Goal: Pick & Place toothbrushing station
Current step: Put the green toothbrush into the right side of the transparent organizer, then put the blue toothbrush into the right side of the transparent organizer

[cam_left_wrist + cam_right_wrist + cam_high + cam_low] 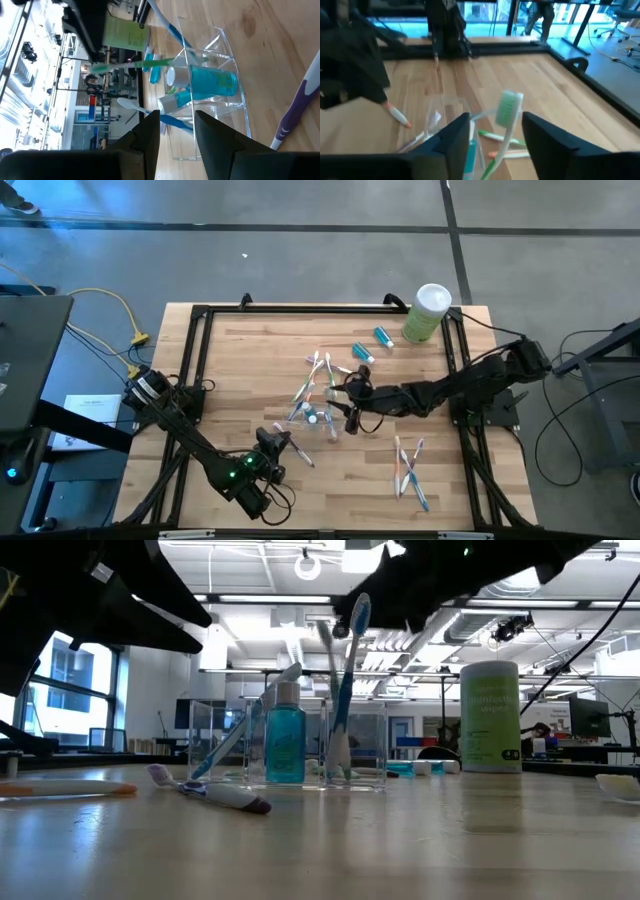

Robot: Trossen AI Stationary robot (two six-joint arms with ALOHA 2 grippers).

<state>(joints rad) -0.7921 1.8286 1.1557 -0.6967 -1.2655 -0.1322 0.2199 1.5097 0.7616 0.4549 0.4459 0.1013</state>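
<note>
Right end effector [352, 412] is over the middle of the desk [470, 470], right above the clear cup [318, 416]. Its 2 fingers stand apart, with the head of a green brush [509, 111] between them. I cannot tell if they touch the brush.

Left end effector [280, 442] is at about 7 o'clock from the cup, well above the desk and near it. Its fingers [150, 135] are partly open, and they hold nothing. It points at the cup.

The cup stands upright. Inside it are 2 blue tubes [285, 745] with white caps and some brushes that lean out. 1 blue brush [345, 690] stands tall in it.

A purple brush [215, 793] lies on the desk just in front of the cup. More brushes [410, 470] lie at about 4 o'clock from the cup, well apart from it. 2 blue tubes [372, 343] lie at about 1 o'clock. The green can [426, 313] stands beyond them, near the far right corner.
</note>
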